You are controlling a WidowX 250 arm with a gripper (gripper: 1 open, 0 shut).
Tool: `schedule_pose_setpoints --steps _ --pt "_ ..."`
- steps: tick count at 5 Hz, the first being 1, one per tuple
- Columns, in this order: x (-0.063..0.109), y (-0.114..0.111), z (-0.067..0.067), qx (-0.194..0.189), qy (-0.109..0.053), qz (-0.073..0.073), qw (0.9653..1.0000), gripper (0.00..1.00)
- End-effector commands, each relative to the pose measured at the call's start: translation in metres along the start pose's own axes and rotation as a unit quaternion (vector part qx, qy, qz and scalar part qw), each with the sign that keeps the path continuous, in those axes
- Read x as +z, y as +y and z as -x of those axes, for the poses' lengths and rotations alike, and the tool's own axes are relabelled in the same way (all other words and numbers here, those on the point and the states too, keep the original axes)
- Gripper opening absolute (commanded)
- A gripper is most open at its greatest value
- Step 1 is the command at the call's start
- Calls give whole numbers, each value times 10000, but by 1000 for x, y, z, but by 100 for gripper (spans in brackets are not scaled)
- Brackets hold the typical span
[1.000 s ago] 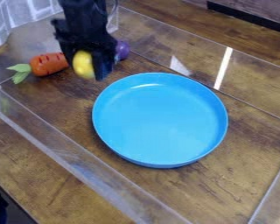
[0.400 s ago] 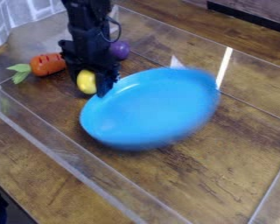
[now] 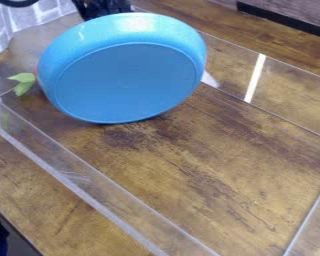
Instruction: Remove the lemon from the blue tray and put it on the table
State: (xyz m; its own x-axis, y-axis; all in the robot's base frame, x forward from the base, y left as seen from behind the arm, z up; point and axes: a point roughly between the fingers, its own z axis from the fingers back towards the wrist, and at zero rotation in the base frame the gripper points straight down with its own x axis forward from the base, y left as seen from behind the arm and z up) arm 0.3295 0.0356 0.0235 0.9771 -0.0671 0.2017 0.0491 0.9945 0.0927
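One tray (image 3: 123,68), bright blue, fills the upper left of the view, tipped up on edge so its smooth underside faces the camera and its rim meets the worktop (image 3: 216,170) at lower left. It hides the arm and the gripper completely, so their pose cannot be read from this view; the gripper's jaws are hidden, and nothing shows what, if anything, sits between them. Only a thin dark cable arcs across the top left corner. The lemon is out of sight, somewhere behind the upturned tray or out of frame. A green leafy tip (image 3: 21,81) pokes out at the tray's left edge.

A second ago the tray lay flat, hollow side up, at the centre of the worktop, with the arm standing behind it, gripper pointing down and the lemon pinched at its tip beside the carrot. Moments later the tray was already tilting, blurred. Now it stands flipped where the arm was.
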Motion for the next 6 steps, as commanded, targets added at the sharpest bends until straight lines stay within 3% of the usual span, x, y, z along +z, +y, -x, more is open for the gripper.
schedule_pose_setpoints --steps 1,3,4,6 --pt "16 -29 9 -341 -102 42 9994 0" --pt "21 -95 37 -1093 -21 218 9938 0" --pt "19 -113 33 -1244 -7 263 9919 0" --pt "2 -70 4 -1143 153 182 9932 0"
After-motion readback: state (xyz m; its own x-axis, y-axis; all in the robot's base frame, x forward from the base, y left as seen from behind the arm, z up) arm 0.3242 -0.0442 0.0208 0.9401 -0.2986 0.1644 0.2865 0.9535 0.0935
